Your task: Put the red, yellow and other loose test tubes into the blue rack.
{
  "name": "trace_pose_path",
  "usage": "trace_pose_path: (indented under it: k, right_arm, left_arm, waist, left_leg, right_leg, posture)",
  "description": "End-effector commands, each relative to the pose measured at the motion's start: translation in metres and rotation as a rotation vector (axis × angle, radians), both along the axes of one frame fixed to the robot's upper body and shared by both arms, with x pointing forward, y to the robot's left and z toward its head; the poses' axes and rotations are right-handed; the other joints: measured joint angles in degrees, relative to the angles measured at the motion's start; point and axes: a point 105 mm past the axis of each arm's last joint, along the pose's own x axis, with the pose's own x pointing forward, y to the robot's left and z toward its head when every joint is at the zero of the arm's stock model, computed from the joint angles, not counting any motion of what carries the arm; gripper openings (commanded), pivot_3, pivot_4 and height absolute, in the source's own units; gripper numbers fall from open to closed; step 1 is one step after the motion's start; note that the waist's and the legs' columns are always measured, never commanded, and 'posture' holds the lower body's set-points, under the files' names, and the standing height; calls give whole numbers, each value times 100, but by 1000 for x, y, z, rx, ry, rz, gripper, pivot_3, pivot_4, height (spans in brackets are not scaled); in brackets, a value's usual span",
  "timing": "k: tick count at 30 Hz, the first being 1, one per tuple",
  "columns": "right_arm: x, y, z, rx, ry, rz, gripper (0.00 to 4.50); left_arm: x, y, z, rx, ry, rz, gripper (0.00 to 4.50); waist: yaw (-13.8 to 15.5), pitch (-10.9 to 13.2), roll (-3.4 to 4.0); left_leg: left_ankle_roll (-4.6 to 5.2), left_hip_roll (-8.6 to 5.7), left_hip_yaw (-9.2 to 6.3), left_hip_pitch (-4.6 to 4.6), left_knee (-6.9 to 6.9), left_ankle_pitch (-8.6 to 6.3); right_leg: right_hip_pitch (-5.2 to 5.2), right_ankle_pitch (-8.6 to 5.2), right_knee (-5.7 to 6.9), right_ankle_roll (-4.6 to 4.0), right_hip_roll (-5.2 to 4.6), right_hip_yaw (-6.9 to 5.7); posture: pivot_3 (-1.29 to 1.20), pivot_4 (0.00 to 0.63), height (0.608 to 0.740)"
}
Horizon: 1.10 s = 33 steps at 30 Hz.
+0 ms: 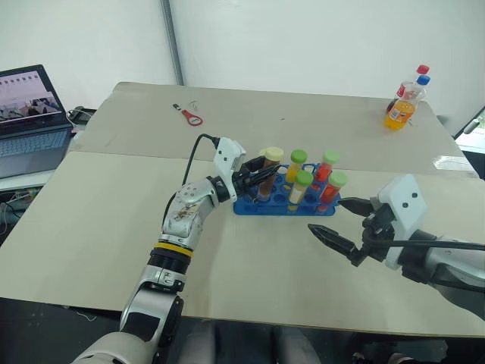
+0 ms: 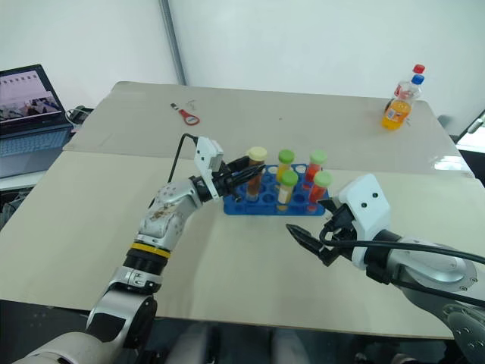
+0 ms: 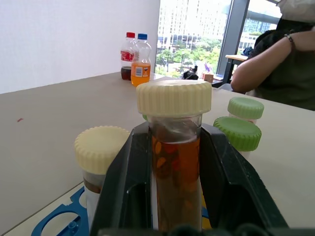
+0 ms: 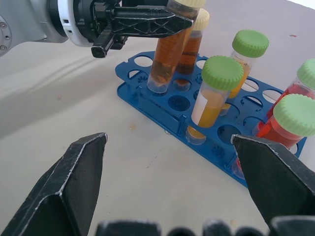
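Fingers of your left gripper (image 4: 147, 22) pinch the brown-orange tube with the cream cap (image 4: 170, 54), its tip at the mouth of a front-row hole of the blue rack (image 4: 147, 91) on the table (image 1: 114, 227). Your right gripper (image 1: 345, 227) hangs spread wide, near the rack and apart from it. Five other tubes stand in the rack.

A blue rack (image 1: 282, 199) is seen near the middle of the pale desk (image 1: 98, 227), with several capped test tubes standing in it. The left hand (image 1: 258, 176) is closed on a cream-capped tube of brown-orange liquid (image 1: 270, 168) at the rack's left end. The right hand (image 1: 337, 222) is held just beside the rack, its fingers spread and empty. A red-handled opener (image 1: 188, 115), two soda bottles (image 1: 405, 100) and a laptop (image 1: 29, 117) are placed farther off.
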Motion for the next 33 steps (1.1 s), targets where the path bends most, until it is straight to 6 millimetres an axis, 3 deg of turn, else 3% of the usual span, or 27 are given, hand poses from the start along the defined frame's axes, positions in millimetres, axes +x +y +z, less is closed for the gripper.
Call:
trace_pose_path:
  k: [1,10,21,28,33]
  right_arm:
    - [1,-1,10,10,-53,-5,4500]
    - [-1,-1,7,-10,-45,-7,4500]
    - [1,-2,9,12,-66,-26,4500]
    - [4,-4,16,34,-119,-40,4500]
    - [11,-12,27,3,-230,-79,4500]
  left_arm:
    - [-3,-3,-9,34,9,-6,842]
    - [-14,-19,-14,69,-83,-28,839]
    - [-11,-14,-20,81,-105,5,838]
    - [-17,-2,-24,134,-133,-37,4334]
    - [-23,21,-22,229,-169,-48,4487]
  waist:
    - [1,0,0]
    - [19,0,0]
    - [24,0,0]
    - [4,0,0]
    - [2,0,0]
  left_leg:
    - [0,0,0,1,0,0]
    - [0,-2,-4,5,-1,0]
    - [0,-4,-7,3,0,0]
    - [0,-2,-8,4,-4,0]
    - [0,-1,-8,4,-5,0]
  right_leg:
    - [1,0,-1,0,0,0]
    - [14,-1,-9,1,0,0]
    - [17,-1,-10,2,-1,-1]
    - [16,-1,-11,2,1,-2]
    - [14,-2,-12,3,1,-2]
  posture:
    - [0,150,705]
    - [0,150,705]
    - [0,150,705]
    - [0,150,705]
    - [0,150,705]
